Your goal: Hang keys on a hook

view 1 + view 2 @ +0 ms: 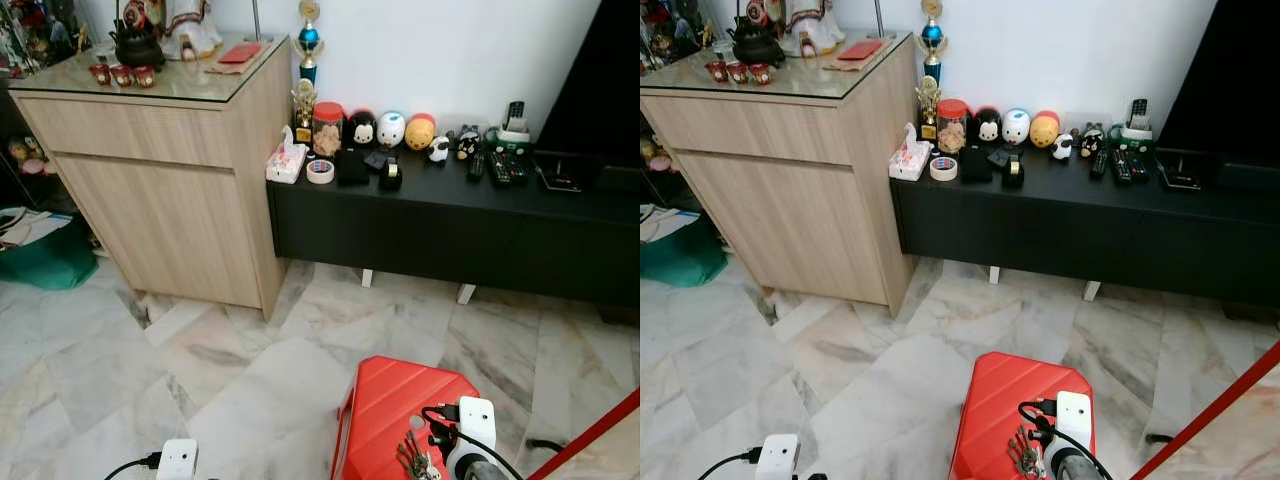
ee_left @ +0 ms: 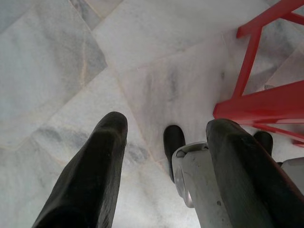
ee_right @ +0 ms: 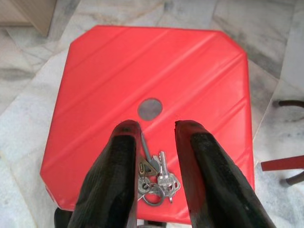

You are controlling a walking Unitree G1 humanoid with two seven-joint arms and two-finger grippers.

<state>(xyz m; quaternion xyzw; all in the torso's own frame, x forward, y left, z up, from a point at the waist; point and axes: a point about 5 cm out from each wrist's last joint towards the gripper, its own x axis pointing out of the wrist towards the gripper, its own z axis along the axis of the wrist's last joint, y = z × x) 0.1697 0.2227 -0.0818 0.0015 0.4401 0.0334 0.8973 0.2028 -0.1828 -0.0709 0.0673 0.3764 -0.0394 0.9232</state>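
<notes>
A marble floor [image 1: 240, 380] spreads below a wooden cabinet [image 1: 170, 190] at ten o'clock and a low black bench [image 1: 440, 225] at one o'clock. At five o'clock stands a red stool [image 3: 152, 76]. The right gripper [image 3: 156, 128] hovers over its seat, fingers parted and empty, the keys [image 3: 156, 183] lying between them near the seat's edge. The left gripper [image 2: 166, 137] hangs over bare floor, fingers spread. The bunch looks light, hard, loose and slippery; pinching the ring seems the surest hold. I see no hook.
</notes>
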